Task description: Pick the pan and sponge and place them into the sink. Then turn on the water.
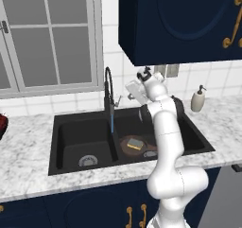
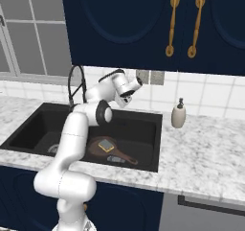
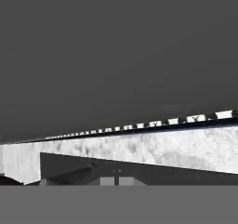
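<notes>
The black double sink (image 1: 78,127) (image 2: 141,129) is set in the marble counter. The reddish-brown pan (image 1: 126,146) (image 2: 95,148) lies on the floor of the right basin, its handle pointing to the front right. On the pan rests the yellow sponge (image 1: 134,143) (image 2: 106,145). A thin blue stream of water (image 1: 112,120) runs from the dark gooseneck faucet (image 1: 108,87) (image 2: 75,81). My gripper (image 1: 126,95) (image 2: 125,98) (image 3: 116,181) hangs above the back of the right basin, just right of the faucet. It is shut and holds nothing.
A beige soap dispenser (image 1: 198,99) (image 2: 178,114) stands on the counter to the right of the sink. A dark bowl of red fruit (image 1: 2,125) sits at the far left edge. Dark blue wall cabinets (image 1: 179,23) hang above the arm.
</notes>
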### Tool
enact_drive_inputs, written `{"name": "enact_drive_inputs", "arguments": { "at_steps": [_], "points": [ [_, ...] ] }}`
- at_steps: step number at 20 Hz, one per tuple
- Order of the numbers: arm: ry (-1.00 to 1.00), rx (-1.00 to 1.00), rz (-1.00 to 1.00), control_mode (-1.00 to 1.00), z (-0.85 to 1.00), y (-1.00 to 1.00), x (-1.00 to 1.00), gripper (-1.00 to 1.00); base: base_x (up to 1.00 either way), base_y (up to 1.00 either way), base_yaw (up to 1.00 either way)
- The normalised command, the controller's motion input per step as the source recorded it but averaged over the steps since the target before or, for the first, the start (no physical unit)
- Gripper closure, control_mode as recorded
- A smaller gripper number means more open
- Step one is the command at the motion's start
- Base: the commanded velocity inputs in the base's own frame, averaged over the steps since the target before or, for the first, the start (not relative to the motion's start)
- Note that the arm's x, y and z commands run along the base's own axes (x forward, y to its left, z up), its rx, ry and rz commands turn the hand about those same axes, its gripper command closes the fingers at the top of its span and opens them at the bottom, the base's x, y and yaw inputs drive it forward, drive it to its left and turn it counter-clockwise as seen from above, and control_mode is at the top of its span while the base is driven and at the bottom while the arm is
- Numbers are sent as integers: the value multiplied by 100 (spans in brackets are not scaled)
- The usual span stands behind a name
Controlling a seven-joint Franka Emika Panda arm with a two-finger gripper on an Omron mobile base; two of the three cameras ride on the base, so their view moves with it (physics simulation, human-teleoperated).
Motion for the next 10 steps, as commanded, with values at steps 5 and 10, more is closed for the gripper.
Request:
{"name": "enact_drive_inputs", "arguments": {
  "at_steps": [5,10],
  "points": [
    [-2,-33,-24,-100,-100,-5,-68,100,0,0,0],
    [-60,-5,-1,-100,-100,-17,-100,100,0,0,0]
  ]
}}
